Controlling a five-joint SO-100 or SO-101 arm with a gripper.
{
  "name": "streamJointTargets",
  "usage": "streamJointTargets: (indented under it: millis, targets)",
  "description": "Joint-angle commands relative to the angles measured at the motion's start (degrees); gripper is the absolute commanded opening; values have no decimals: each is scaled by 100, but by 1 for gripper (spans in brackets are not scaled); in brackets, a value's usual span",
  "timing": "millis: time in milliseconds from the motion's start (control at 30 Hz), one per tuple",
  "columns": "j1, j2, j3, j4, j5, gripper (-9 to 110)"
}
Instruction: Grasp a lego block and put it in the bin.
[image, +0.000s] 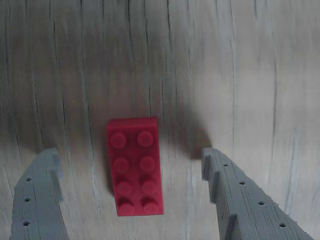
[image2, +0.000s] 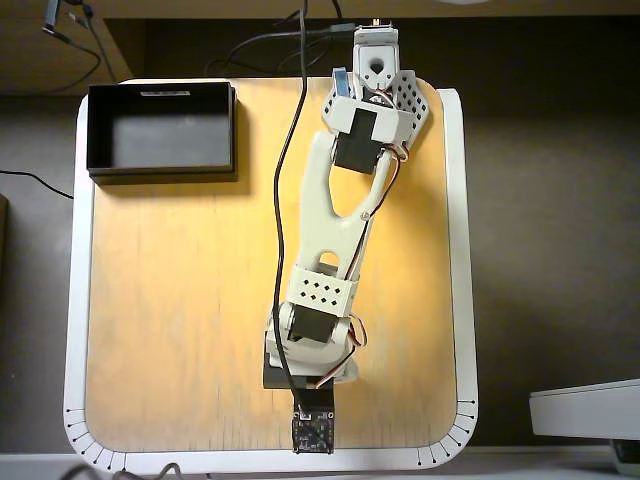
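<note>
- Straddling the small red studded plastic lego block (image: 134, 166) in the wrist view, the grey jaws are spread wide and hold nothing — the block lies flat on the pale wooden desk (image: 240, 75), touching neither finger.
- The block's long sides should be pinched squarely before lifting.
- The shallow black rectangular bin (image2: 160, 129) waits at the desk's far-left corner in the overhead view.

Wrist view soft, dim, shadowed; overhead view sharp, evenly bright.
</note>
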Motion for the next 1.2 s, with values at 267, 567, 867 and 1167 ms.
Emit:
streamJointTargets:
  millis: [267,567,867,1167]
  targets:
    - [-44,97,-686,-114,26,2]
    - [44,290,-686,62,18,1]
    - [123,1459,-686,624,-158,1]
    - [246,3103,-686,1336,-606,1]
